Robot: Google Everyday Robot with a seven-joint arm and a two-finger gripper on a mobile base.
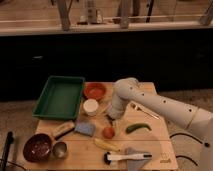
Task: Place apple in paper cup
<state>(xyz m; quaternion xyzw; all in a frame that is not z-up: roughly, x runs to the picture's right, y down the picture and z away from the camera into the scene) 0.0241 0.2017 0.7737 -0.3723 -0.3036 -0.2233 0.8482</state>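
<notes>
One gripper (110, 120), half hidden beneath arm (150, 102), seemingly just above apple (108, 132).

One high camera, looking forward and down over the wooden table (155, 145).
We're above the table's near edge at middle range. The whole tabletop fills the lower half of the view and the dark counter front (100, 55) runs across at 12 o'clock. The white arm (165, 106) reaches in from 4 o'clock, the gripper (110, 120) hangs near centre, just 12 o'clock of the apple (108, 132), and the green tray (59, 97) sits out at 9 o'clock.
</notes>
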